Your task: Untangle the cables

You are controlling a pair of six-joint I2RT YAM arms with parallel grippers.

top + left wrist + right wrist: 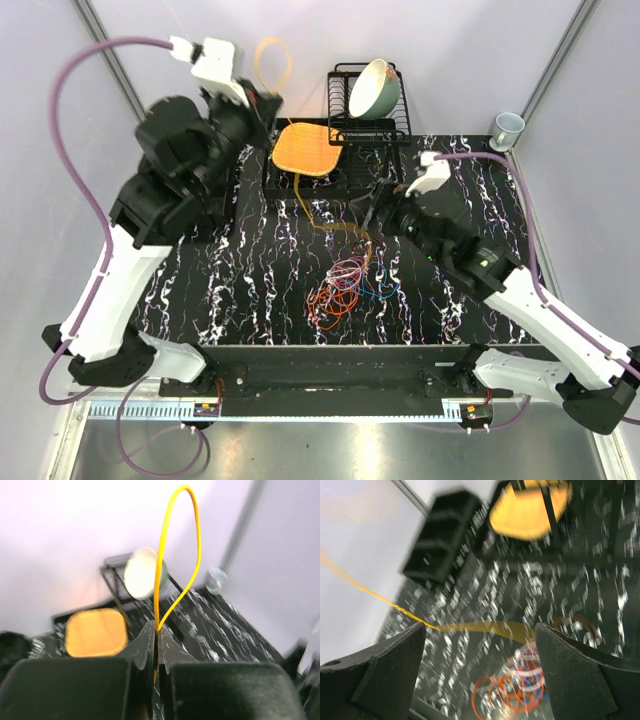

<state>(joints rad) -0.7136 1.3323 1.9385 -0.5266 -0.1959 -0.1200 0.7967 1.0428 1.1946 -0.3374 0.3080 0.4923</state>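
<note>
Left pincer [157, 630] is closed on the yellow cable [172, 555] and holds it high at the back; right pincer [480, 632] stands wide, holding nothing. I judge only this one is partly freed; the other cables [343, 285] lie knotted mid-bench [250, 290].

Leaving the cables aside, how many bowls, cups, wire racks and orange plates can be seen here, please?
Bowl: 1
Cup: 1
Wire rack: 1
Orange plate: 1
Total: 4
</note>
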